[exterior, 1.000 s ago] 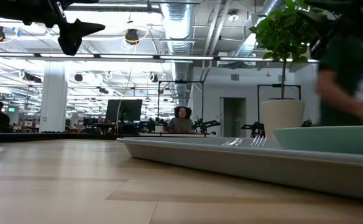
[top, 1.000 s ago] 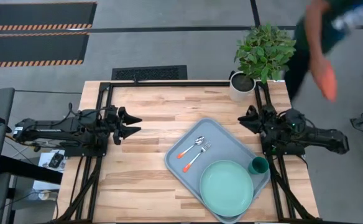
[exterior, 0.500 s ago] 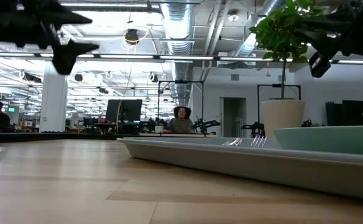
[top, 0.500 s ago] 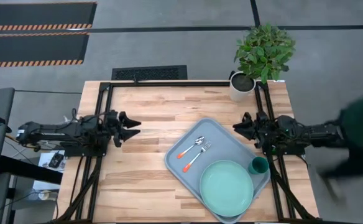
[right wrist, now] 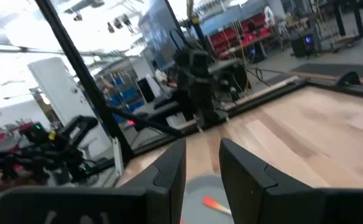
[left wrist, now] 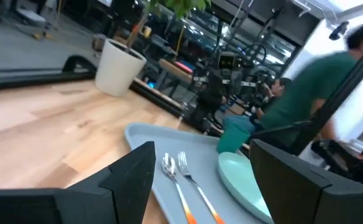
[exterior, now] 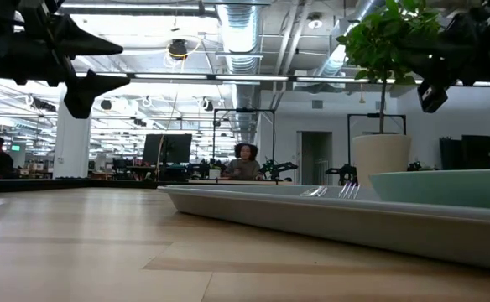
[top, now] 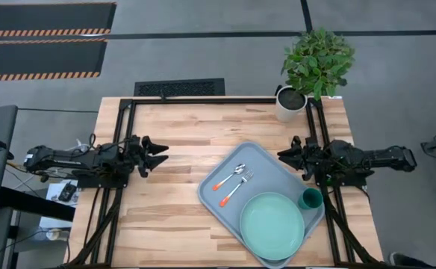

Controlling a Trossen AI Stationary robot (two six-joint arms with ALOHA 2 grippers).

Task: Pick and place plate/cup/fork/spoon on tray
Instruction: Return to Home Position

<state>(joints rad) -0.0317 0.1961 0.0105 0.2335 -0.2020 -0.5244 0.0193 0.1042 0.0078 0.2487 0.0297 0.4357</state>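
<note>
The grey-blue tray (top: 216,196) lies slantwise on the table's right half. On it lie the mint-green plate (top: 272,226) at the near end, the spoon (top: 230,177) and the fork (top: 237,187) side by side at the far left part, and the dark green cup (top: 310,199) upright at the right corner. My left gripper (top: 166,153) hangs open over the table's left part, pointing right toward the tray; its wrist view shows the spoon (left wrist: 169,167) and the fork (left wrist: 186,173). My right gripper (top: 281,155) hangs open above the tray's far right edge, pointing left.
A white pot with a green plant (top: 290,104) stands at the far right corner. Bare wood lies between my left gripper and the tray. A person in a green top (left wrist: 306,93) shows beyond the table's right side.
My right gripper has come down and gone a little toward the table's near and left edges, over the tray's far right edge. My left gripper has sunk a little. A person who stood at the table's far right has moved off.
</note>
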